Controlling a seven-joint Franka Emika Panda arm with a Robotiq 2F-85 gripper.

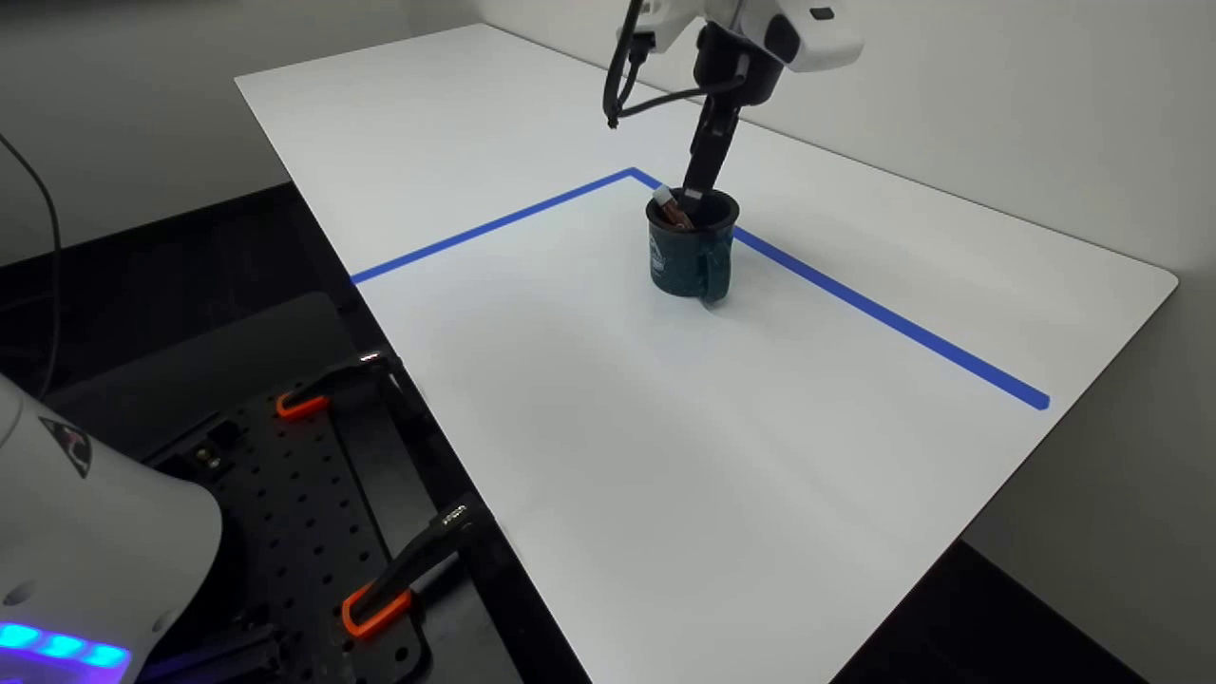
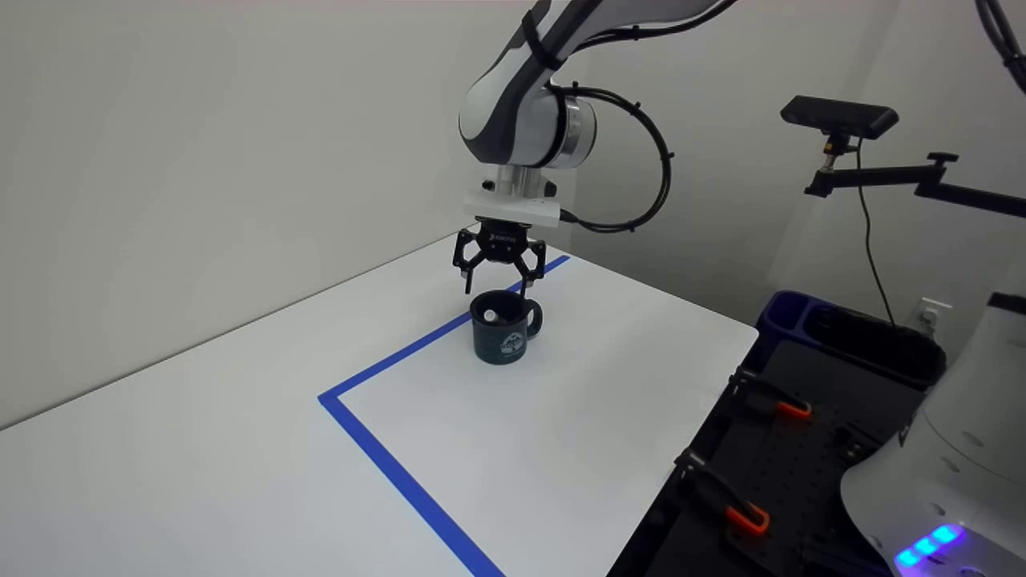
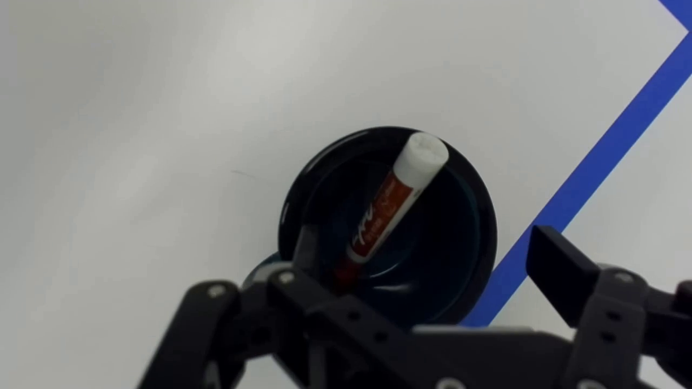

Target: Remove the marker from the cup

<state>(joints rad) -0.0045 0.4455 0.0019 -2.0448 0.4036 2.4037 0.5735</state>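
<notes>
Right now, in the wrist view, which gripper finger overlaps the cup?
The finger on the handle side: its tip shows against the inside of the cup. The opposite finger has its tip outside, partly across the blue tape.

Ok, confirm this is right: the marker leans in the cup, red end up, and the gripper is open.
Wrong end: the wrist view shows the marker leaning in the cup with its white end up and red end down inside. The gripper is open, as you say.
</notes>
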